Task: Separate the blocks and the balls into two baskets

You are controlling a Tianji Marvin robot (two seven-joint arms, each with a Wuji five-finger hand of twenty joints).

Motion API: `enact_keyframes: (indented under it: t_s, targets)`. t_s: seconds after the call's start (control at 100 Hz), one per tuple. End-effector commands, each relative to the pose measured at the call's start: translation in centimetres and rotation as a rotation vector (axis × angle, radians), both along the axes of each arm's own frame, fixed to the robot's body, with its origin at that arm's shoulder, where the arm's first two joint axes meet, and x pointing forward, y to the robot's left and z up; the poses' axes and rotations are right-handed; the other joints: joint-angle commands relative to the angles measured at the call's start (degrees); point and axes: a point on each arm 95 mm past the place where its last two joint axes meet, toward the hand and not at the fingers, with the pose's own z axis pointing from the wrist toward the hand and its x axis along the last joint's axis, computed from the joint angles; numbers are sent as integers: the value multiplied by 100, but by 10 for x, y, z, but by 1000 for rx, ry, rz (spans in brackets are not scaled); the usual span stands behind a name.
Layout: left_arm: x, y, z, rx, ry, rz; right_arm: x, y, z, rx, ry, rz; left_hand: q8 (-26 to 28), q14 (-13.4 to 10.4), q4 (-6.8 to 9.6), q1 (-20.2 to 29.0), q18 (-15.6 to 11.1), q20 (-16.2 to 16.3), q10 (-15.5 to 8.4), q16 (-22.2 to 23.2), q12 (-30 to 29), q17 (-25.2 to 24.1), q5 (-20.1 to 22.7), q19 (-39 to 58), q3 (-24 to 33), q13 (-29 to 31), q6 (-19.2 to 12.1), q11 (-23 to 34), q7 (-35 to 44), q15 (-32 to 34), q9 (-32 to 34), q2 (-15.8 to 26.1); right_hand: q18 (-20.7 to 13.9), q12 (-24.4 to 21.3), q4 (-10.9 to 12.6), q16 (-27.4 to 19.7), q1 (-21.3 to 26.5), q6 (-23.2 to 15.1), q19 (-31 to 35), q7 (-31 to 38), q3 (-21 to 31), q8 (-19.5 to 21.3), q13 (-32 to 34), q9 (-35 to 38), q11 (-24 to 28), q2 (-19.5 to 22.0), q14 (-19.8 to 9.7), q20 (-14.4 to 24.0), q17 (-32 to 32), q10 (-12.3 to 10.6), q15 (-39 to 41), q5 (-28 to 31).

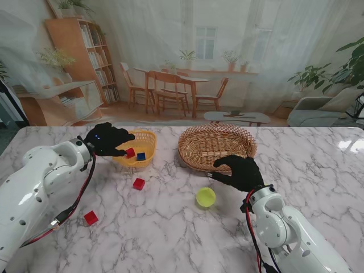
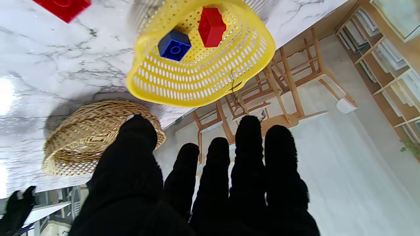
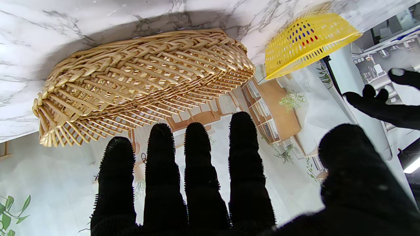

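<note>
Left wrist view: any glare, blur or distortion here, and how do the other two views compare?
Left wrist view: blown-out glare on the marble table at one edge, yellow basket sharp but stretched by the wide lens, left hand a featureless black mass. Right wrist view: wicker basket crisp, with a soft shadow on the marble. Stand view: evenly lit, a bright patch at the table's far right corner.

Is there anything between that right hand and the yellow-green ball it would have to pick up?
Nothing visible. The ball lies on bare table to the left of the right hand, slightly nearer to me, and the wicker basket stands just beyond them.
</note>
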Motion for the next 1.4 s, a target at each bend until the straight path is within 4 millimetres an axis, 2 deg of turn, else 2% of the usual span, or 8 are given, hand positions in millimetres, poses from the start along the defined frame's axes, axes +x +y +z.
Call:
enact_keyframes:
  t_s: [0.0,0.08,0.14,0.3,0.48,0.81,1.07,1.39]
  targets:
    - [-9,1,-7,20,15,-19,0,0,-2,-1,7,0,52,107,-107,-27,197,157,-40,-26,105,-69,135,-62,-186,38,-66,53,-10,-133,180,215,88,27,150,-46,171,58,-46,38,-80,-72,-32,-26,49,258,-15,-45,-85,-1,-234,92]
    - [-19,3,-5,21,-1,-58,0,0,-2,0,8,-1,130,93,-120,-58,234,173,-147,-25,165,-49,495,-67,-210,121,-221,108,145,-141,441,217,88,25,150,-46,170,59,-45,39,-81,-72,-30,-35,44,257,-14,-45,-85,3,-233,94]
    - [-26,4,-3,14,-11,-79,0,0,-2,0,9,-2,169,97,-129,-93,246,181,-161,-31,182,-54,597,-74,-234,131,-254,97,204,-163,503,194,91,26,150,-46,171,53,-46,38,-80,-72,-30,-32,46,258,-11,-45,-87,-6,-234,92]
    - [-44,6,-3,11,-19,-115,0,0,-2,-1,9,-2,226,109,-146,-188,265,232,-186,61,288,-26,644,-29,-248,232,-229,144,235,-66,679,192,92,27,150,-45,169,57,-46,40,-81,-71,-26,-27,48,260,-14,-45,-87,-1,-232,97]
    - [-60,5,-15,16,10,-138,0,0,-2,0,9,-4,228,104,-164,-270,227,261,-190,182,412,20,599,4,-260,285,-194,219,183,38,743,212,92,26,149,-46,170,57,-46,40,-82,-71,-28,-27,46,257,-9,-46,-87,-1,-233,98]
    - [-72,-4,-35,27,85,-164,1,0,-3,-4,12,-1,217,138,-178,-317,188,297,-171,329,544,116,539,141,-264,337,-101,333,136,185,796,206,93,27,150,-45,169,58,-49,45,-82,-69,-22,-31,45,257,-12,-47,-87,3,-233,101]
    - [-79,-10,-62,18,165,-124,1,-1,-2,0,8,-6,61,255,-207,-367,173,54,80,26,235,-18,326,-223,-261,44,125,-75,-106,-223,416,174,93,27,150,-46,171,55,-48,43,-81,-70,-26,-26,46,260,-14,-46,-87,0,-234,100]
    - [-78,-15,-84,30,250,-93,1,0,-4,-5,16,-3,35,284,-208,-342,192,3,98,-102,174,-73,335,-293,-254,-52,150,-97,-134,-302,382,126,89,28,150,-46,166,61,-49,42,-83,-70,-24,-29,46,259,-14,-46,-87,-3,-234,97]
